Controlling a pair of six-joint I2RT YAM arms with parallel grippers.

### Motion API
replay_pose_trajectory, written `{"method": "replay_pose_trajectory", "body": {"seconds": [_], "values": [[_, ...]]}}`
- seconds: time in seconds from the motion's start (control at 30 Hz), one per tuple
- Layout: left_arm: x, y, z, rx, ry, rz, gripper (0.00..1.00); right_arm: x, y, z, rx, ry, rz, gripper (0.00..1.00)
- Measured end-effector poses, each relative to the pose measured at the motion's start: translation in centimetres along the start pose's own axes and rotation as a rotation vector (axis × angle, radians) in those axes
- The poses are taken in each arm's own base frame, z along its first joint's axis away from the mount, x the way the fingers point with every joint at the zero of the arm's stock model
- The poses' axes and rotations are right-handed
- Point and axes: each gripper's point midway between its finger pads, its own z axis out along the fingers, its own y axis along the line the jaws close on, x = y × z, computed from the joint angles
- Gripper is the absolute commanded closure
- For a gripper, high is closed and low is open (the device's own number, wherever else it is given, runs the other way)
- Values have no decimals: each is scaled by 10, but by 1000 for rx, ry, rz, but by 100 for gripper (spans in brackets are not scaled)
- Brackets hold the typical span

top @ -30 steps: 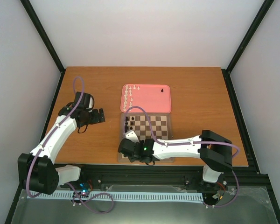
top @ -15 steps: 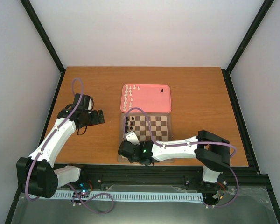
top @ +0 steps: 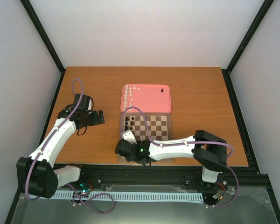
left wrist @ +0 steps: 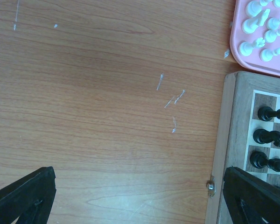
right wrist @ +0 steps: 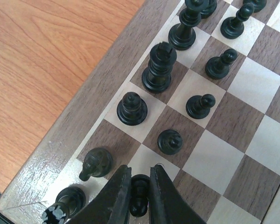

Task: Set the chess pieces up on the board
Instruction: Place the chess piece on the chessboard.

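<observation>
The wooden board point(top: 168, 122) lies at table centre; its brown border shows in the right wrist view point(right wrist: 84, 112) and the left wrist view point(left wrist: 224, 140). Several black pieces stand along its left side point(top: 127, 123): a rook point(right wrist: 65, 203), a knight point(right wrist: 95, 163), a bishop point(right wrist: 131, 108) and pawns point(right wrist: 170, 141). My right gripper point(right wrist: 140, 186) is shut on a black pawn point(right wrist: 140, 198), low over a light square next to the knight at the board's near-left corner point(top: 123, 148). My left gripper point(top: 99, 117) is open and empty over bare table left of the board point(left wrist: 140, 200).
The pink tray point(top: 149, 100) lies just beyond the board. It holds several white pieces along its left side point(top: 127, 95), also in the left wrist view point(left wrist: 261, 28), and one black piece point(top: 162, 90). The table's near edge is close behind the right gripper.
My right gripper has shifted slightly left and nearer, toward the board's near-left corner, still holding the pawn. The left arm stayed in place.
</observation>
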Motion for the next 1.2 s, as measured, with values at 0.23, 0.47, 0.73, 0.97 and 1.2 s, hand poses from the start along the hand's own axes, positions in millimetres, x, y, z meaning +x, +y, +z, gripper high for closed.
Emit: {"method": "replay_pose_trajectory", "body": {"seconds": [0.23, 0.47, 0.73, 0.97, 1.2], "values": [[0, 0, 0, 0, 0, 0, 0, -1, 0, 3, 11, 0, -8, 85], [0, 0, 0, 0, 0, 0, 0, 3, -1, 5, 22, 14, -16, 84], [0, 0, 1, -2, 5, 0, 0, 6, -5, 5, 37, 27, -23, 84], [1, 0, 2, -3, 7, 0, 0, 7, -6, 5, 36, 29, -25, 73], [1, 0, 2, -3, 7, 0, 0, 4, -9, -6, 15, 9, -32, 69]]}}
